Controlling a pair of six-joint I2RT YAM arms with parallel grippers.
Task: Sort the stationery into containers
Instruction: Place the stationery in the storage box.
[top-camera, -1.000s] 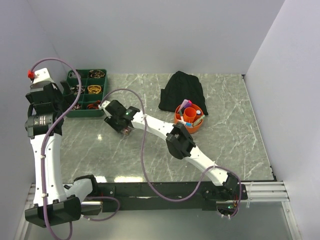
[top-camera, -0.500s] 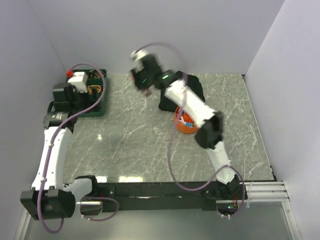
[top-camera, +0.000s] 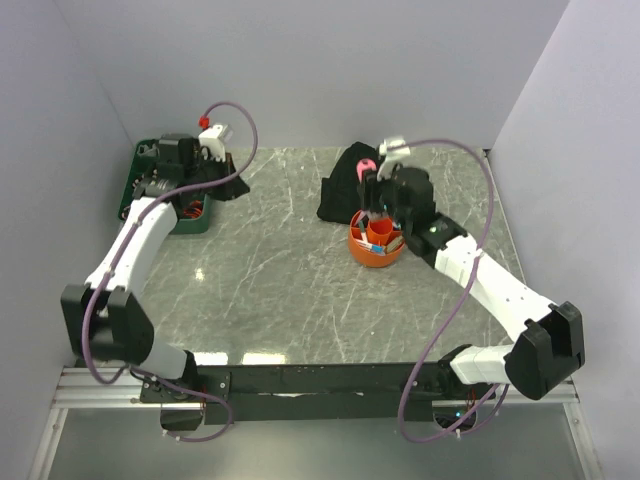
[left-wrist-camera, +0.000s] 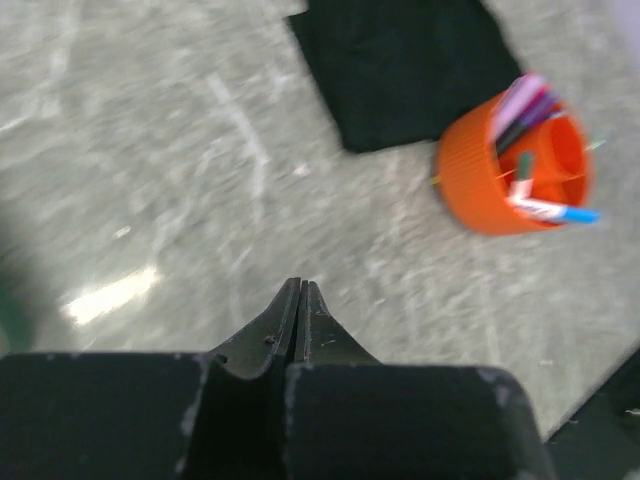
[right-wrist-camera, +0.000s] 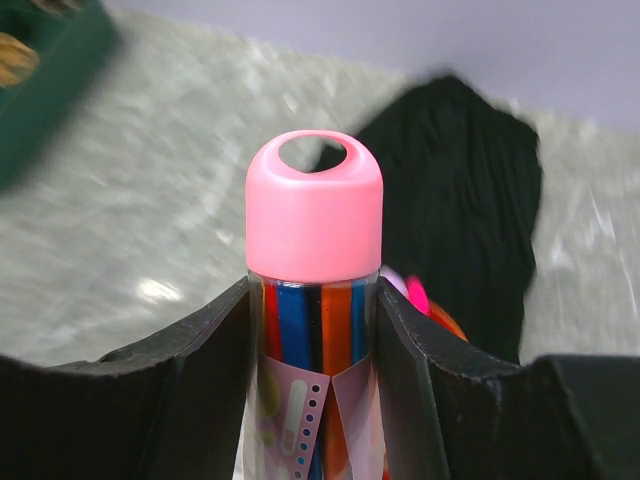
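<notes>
So the right pincer (right-wrist-camera: 312, 300) is clamped on a clear plastic tube (right-wrist-camera: 312, 380) of pens, one black finger on each side. You can see red, blue and orange barrels through the wall. It has a smooth, rounded pink cap (right-wrist-camera: 313, 215) with a little loop hole at the top. The tube is upright and held up off the bench, right above the orange tub (top-camera: 360, 250), a bit right of middle toward the far edge.

The tub is round, glossy orange plastic with ribbed-looking sides and dividers inside around a centre cup. From the left wrist view, it holds chunky purple and pink markers (left-wrist-camera: 527, 98) standing at the back. There's also something with a green cap, and a thin white pen (left-wrist-camera: 553, 210) whose blue tip pokes out over the rim.

Touching the tub's far side is a soft black fabric heap (top-camera: 345, 190), matte and kind of knitted.

Over by the far-left corner is the dark green tray (top-camera: 190, 222), rectangular with compartments. The left arm covers most of it, so I can't make out what's in it beyond a bit of red.

The left pincer (left-wrist-camera: 301, 300) hangs just right of that tray, its two pointed black fingers pressed together with nothing between them.

The bench (top-camera: 270, 280) is a grey-green marble pattern and shiny.
</notes>
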